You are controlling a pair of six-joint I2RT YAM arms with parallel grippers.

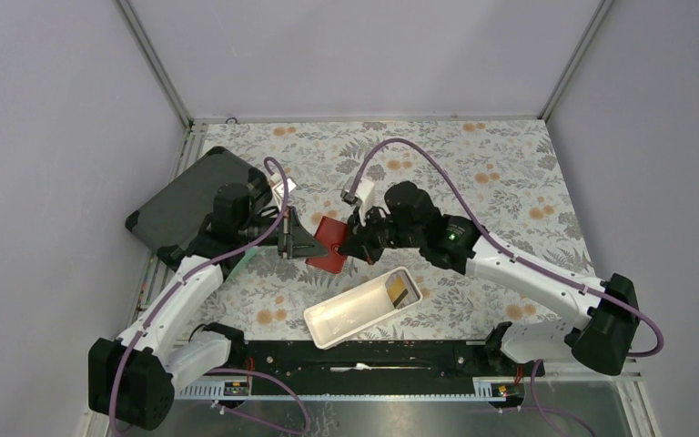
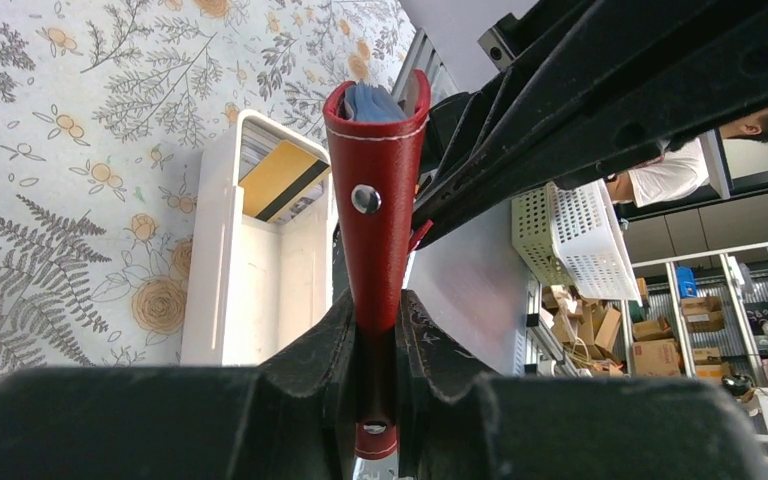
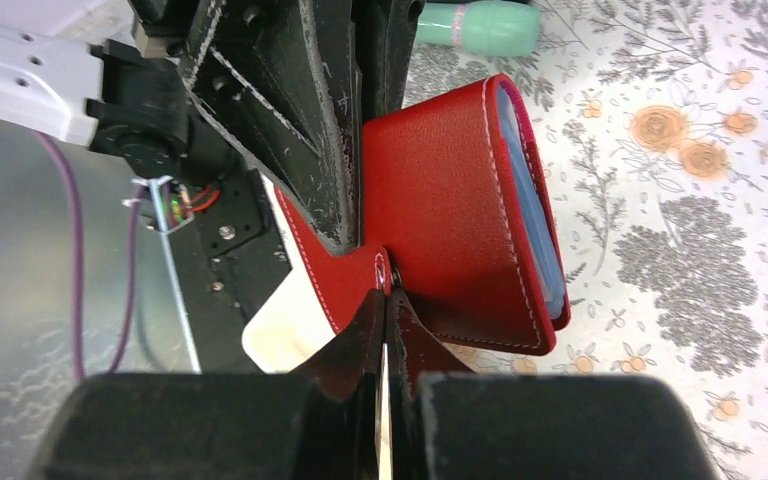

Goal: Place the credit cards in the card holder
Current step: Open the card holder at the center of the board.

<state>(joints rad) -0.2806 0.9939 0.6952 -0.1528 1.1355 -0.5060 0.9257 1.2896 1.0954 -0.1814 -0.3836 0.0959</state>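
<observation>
Red card holder (image 1: 330, 244) sits mid-table in the top view, gripped from both sides: left gripper (image 1: 291, 238) at its 9 o'clock, right gripper (image 1: 355, 241) at its 3. White tray (image 1: 346, 314) at the holder's 5 o'clock with a yellow-brown card (image 1: 399, 291) inside; dark grey case (image 1: 182, 205) at 10.

Left wrist: left gripper clamped narrow on the holder's lower edge; light blue cards (image 2: 370, 103) in its top mouth, metal snap (image 2: 366, 198) facing the camera.

Right wrist: right gripper fully closed, pinching the holder's red tab.
</observation>
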